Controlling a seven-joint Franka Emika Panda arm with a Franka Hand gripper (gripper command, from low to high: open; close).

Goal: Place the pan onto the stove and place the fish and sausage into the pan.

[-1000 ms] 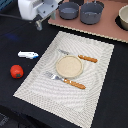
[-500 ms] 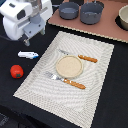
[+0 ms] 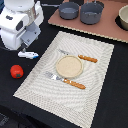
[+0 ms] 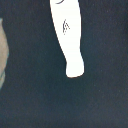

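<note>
Fish [image 3: 28, 54], small, elongated, white with a blue end, lies on the black tabletop [image 3: 107, 95] just off the edge of the pale striped placemat [image 3: 95, 75], directly under the white robot gripper [image 3: 21, 24], probably lined up for a top-down pick. Fills the wrist view as a long white body [image 4: 69, 40] on dark cloth, which suggests the camera points straight down at it. Fingers not visible in either view, so width of opening cannot be told. Small bright red roundish tomato [image 3: 16, 71] sits near the fish, apart from it. Small dark-grey saucepan [image 3: 69, 10] rests on the pinkish-brown stove board [image 3: 100, 31], beside the larger grey pot [image 3: 92, 13]; handle not discernible. Judged: pan step done, fish next.
</note>
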